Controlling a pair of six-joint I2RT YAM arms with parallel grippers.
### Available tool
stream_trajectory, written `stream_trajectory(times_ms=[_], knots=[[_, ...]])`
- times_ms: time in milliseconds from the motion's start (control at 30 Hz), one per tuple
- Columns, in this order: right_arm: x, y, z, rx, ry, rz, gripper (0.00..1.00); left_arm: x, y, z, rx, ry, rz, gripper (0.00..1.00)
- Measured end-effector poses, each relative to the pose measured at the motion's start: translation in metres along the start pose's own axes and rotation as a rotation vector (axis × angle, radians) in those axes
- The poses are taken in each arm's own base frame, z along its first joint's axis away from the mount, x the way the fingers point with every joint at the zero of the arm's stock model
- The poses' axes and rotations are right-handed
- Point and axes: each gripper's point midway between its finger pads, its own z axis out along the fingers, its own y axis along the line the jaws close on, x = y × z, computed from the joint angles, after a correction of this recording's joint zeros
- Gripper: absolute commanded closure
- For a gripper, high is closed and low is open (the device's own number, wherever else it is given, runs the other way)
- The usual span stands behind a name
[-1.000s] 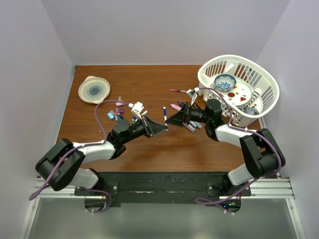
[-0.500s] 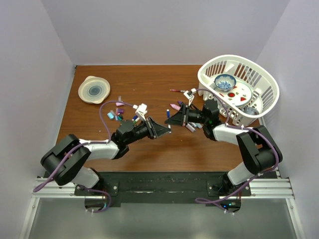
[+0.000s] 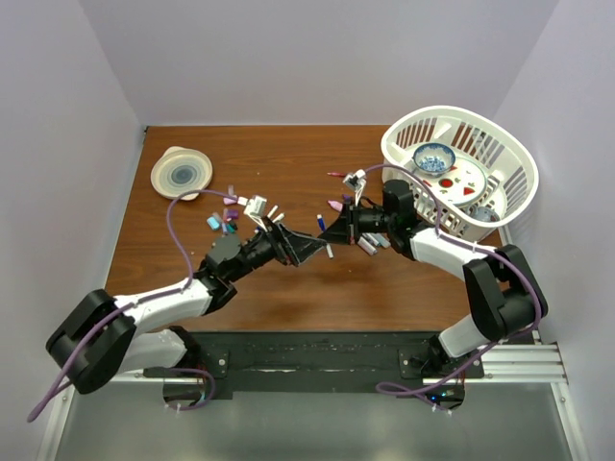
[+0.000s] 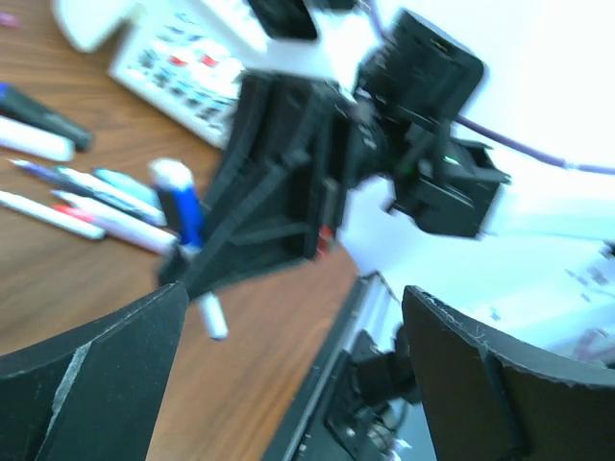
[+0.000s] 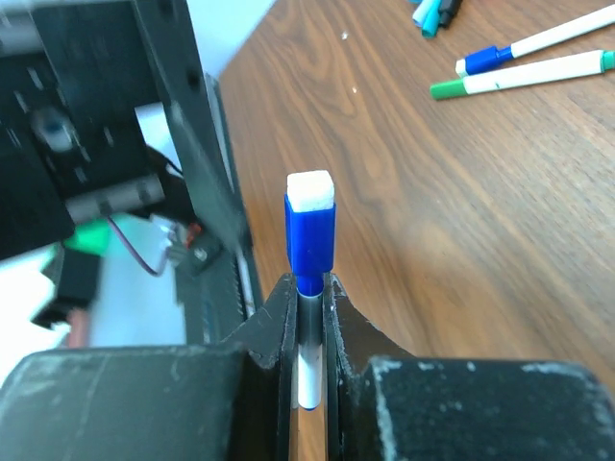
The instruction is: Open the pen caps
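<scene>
On the brown counter (image 3: 288, 163), with the white basket (image 3: 509, 158) at its far right corner, the left arm (image 3: 163, 303) and right arm (image 3: 452, 254) meet nose to nose near the middle. The grip between them has just swapped. A second ago the left end effector (image 3: 304, 248) was shut and the right one stood wide open. Now the right end effector (image 5: 307, 288) is clamped tight on the white barrel of a pen (image 5: 307, 370), and the left one has let go, its two fingers spread as wide as they go with nothing between them. The pen therefore sits in the right arm's hold alone, lifted off the counter, its blue end poking out from the fingertips toward the back of the counter. The blue cap (image 5: 310, 235), topped with a white plug, is still seated on the barrel, so this looks like a handover or a regrip rather than an opening, and the cap is not off yet. The open left fingers face that capped end from close by, well placed to close on the cap and pull while the right holds the barrel steady. The other pens (image 5: 533, 72) lie flat on the counter behind, capped as far as can be seen.
</scene>
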Motion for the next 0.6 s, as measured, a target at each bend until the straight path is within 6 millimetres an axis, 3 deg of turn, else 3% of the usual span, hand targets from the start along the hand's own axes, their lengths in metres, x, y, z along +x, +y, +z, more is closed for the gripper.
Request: stream_trajectory(times_ms=[200, 300, 433, 600], knots=[[0.017, -0.002, -0.002, 0.004, 0.068, -0.074, 1.00, -0.020, 0.026, 0.014, -0.156, 0.003, 0.009, 0.01], [0.025, -0.001, -0.002, -0.007, 0.097, -0.094, 1.00, -0.025, 0.037, 0.022, -0.219, 0.013, -0.003, 0.09], [0.029, 0.000, -0.002, -0.012, 0.115, -0.110, 1.00, -0.018, 0.051, 0.027, -0.276, 0.050, -0.019, 0.30], [0.029, 0.000, -0.002, -0.014, 0.119, -0.117, 1.00, -0.001, 0.068, 0.028, -0.314, 0.106, -0.043, 0.39]])
